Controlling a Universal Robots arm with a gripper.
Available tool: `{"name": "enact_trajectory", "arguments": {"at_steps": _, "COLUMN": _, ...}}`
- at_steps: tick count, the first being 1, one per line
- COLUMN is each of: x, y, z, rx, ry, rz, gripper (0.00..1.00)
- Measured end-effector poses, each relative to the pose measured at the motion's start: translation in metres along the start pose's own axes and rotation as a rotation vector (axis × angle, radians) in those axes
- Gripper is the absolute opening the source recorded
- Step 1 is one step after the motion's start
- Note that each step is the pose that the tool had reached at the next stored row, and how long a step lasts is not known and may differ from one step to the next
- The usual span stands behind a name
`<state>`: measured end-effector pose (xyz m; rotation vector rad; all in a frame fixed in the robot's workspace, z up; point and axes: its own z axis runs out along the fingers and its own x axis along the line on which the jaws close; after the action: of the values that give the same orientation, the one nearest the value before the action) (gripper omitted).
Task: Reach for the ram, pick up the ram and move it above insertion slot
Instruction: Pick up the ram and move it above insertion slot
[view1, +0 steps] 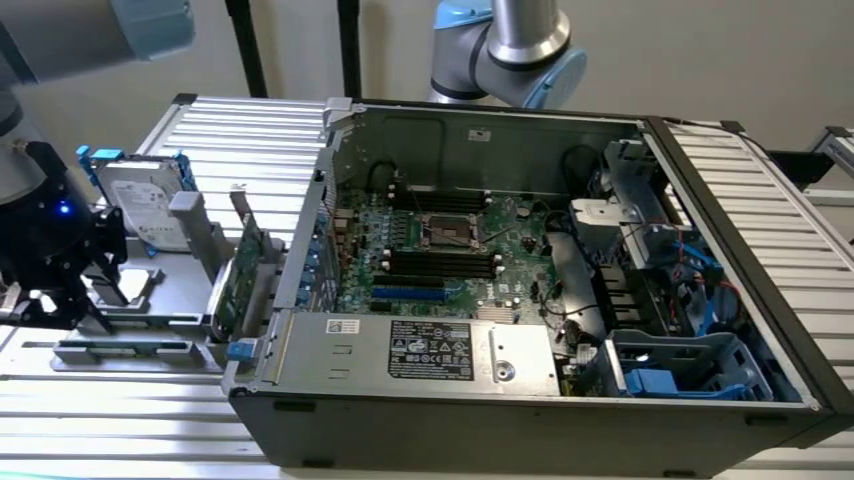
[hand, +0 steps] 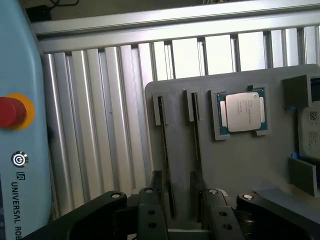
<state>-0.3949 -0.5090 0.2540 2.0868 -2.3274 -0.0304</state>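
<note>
Two ram sticks stand on edge in a grey holder plate (hand: 240, 165). The nearer ram (hand: 166, 155) runs between my gripper's (hand: 177, 217) two black fingers (hand: 150, 215), which stand open on either side of it without touching. The second ram (hand: 196, 130) lies parallel, close to the other finger. In the exterior view my gripper (view1: 60, 312) hangs low over the holder at the far left, just above the ram (view1: 127, 349). The insertion slot (view1: 441, 262) is one of the black parallel rows on the motherboard inside the open computer case.
On the holder plate sit a processor chip (hand: 243, 112), a hard drive (view1: 140, 200) and an upright green expansion card (view1: 247, 270). The case wall (view1: 300, 260) rises between holder and motherboard. A blue slot (view1: 407, 295) lies beside the black rows. Part of a robot arm stands behind the case.
</note>
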Motion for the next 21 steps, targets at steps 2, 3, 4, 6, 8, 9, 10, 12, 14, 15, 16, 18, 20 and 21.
{"name": "enact_trajectory", "arguments": {"at_steps": 2, "x": 0.0, "y": -0.0001, "z": 0.003, "rx": -0.0001, "ry": 0.0007, "rz": -0.004, "gripper": 0.36}}
{"name": "enact_trajectory", "arguments": {"at_steps": 3, "x": 0.0, "y": -0.0001, "z": 0.0045, "rx": 0.0, "ry": 0.0009, "rz": -0.006, "gripper": 0.36}}
{"name": "enact_trajectory", "arguments": {"at_steps": 4, "x": 0.0, "y": -0.0001, "z": 0.0059, "rx": 0.0, "ry": 0.0014, "rz": -0.008, "gripper": 0.36}}
{"name": "enact_trajectory", "arguments": {"at_steps": 6, "x": 0.0, "y": -0.0002, "z": 0.0087, "rx": 0.0001, "ry": 0.0021, "rz": -0.012, "gripper": 0.36}}
{"name": "enact_trajectory", "arguments": {"at_steps": 8, "x": 0.0, "y": -0.0003, "z": 0.0113, "rx": 0.0002, "ry": 0.0028, "rz": -0.016, "gripper": 0.36}}
{"name": "enact_trajectory", "arguments": {"at_steps": 9, "x": 0.0, "y": -0.0003, "z": 0.0126, "rx": 0.0002, "ry": 0.0031, "rz": -0.018, "gripper": 0.36}}
{"name": "enact_trajectory", "arguments": {"at_steps": 10, "x": 0.0, "y": -0.0003, "z": 0.0137, "rx": 0.0002, "ry": 0.0033, "rz": -0.019, "gripper": 0.36}}
{"name": "enact_trajectory", "arguments": {"at_steps": 12, "x": 0.0, "y": -0.0003, "z": 0.0158, "rx": 0.0002, "ry": 0.0037, "rz": -0.023, "gripper": 0.36}}
{"name": "enact_trajectory", "arguments": {"at_steps": 14, "x": 0.001, "y": -0.0004, "z": 0.0179, "rx": 0.0002, "ry": 0.004, "rz": -0.026, "gripper": 0.36}}
{"name": "enact_trajectory", "arguments": {"at_steps": 15, "x": 0.001, "y": -0.0005, "z": 0.0189, "rx": 0.0003, "ry": 0.0041, "rz": -0.028, "gripper": 0.36}}
{"name": "enact_trajectory", "arguments": {"at_steps": 16, "x": 0.001, "y": -0.0005, "z": 0.02, "rx": 0.0002, "ry": 0.0042, "rz": -0.03, "gripper": 0.36}}
{"name": "enact_trajectory", "arguments": {"at_steps": 18, "x": 0.001, "y": -0.0006, "z": 0.0221, "rx": 0.0003, "ry": 0.0044, "rz": -0.034, "gripper": 0.36}}
{"name": "enact_trajectory", "arguments": {"at_steps": 20, "x": 0.001, "y": -0.0007, "z": 0.0243, "rx": 0.0004, "ry": 0.0046, "rz": -0.038, "gripper": 0.36}}
{"name": "enact_trajectory", "arguments": {"at_steps": 21, "x": 0.001, "y": -0.0007, "z": 0.0252, "rx": 0.0003, "ry": 0.0048, "rz": -0.04, "gripper": 0.36}}
